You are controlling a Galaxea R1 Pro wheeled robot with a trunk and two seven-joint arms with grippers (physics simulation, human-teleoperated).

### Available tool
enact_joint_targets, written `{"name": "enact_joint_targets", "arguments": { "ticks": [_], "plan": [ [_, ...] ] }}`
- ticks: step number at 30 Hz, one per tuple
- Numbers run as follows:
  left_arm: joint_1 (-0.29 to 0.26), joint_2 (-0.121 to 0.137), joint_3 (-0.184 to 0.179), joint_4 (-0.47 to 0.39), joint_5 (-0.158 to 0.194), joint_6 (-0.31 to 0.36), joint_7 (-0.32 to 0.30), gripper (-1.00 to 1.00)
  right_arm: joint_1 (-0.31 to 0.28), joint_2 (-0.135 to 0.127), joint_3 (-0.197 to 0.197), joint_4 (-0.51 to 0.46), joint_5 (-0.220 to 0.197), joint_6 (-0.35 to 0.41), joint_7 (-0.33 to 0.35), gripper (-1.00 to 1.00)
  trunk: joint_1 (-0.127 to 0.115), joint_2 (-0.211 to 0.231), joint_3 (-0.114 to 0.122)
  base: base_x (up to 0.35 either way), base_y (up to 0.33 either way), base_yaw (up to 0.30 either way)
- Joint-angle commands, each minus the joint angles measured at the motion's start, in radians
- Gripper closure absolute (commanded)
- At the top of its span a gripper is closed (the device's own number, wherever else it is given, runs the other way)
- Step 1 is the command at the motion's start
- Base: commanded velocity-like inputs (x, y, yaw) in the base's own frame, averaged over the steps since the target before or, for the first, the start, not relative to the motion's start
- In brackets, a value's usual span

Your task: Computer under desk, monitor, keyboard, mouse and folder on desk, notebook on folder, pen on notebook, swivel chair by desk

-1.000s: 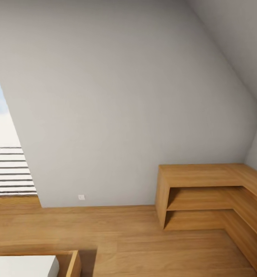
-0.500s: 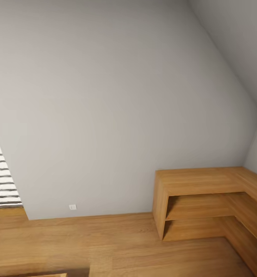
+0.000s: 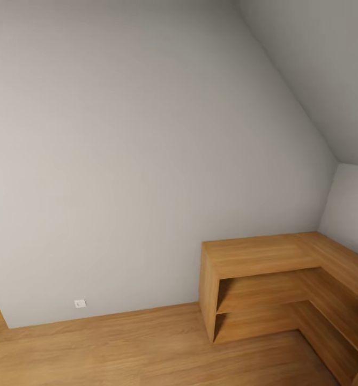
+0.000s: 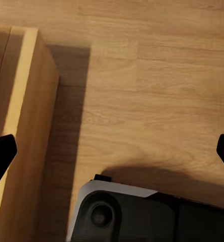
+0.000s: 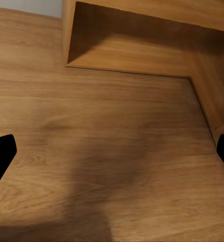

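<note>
Desk, monitor, chair: none yet ahead of you; robot judged in transit, searching bedroom. Head view gives you grey wall (image 3: 136, 161), wall socket (image 3: 80, 303), L-shaped wooden shelf unit (image 3: 275, 284) on wood floor (image 3: 120, 348). Next: keep turning till desk appears. Left wrist adds robot base (image 4: 142, 217) beside wooden furniture edge (image 4: 26, 131). Left gripper (image 4: 112, 154), right gripper (image 5: 112, 156): fingers spread wide, holding nothing.
</note>
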Motion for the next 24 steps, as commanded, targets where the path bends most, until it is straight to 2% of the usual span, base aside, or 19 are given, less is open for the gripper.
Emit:
{"name": "enact_joint_targets", "arguments": {
  "ticks": [1,12,24],
  "plan": [
    [0.001,0.0,-0.002,0.05,0.002,-0.003,0.001,-1.0,0.004,0.002,0.01,0.023,-0.011,-0.007,-0.002,-1.0,0.0,0.0,0.001,0.002,-0.004,-0.155],
    [0.001,-0.001,-0.004,0.134,0.001,-0.007,-0.003,-1.0,0.016,0.009,0.009,0.034,-0.021,-0.017,-0.004,-1.0,0.0,0.0,0.016,0.001,-0.001,-0.157],
    [0.001,-0.001,-0.006,0.144,-0.001,-0.007,-0.003,-1.0,0.017,0.01,0.008,0.034,-0.02,-0.017,-0.002,-1.0,0.0,0.0,0.025,0.0,0.0,-0.229]
  ]
}}
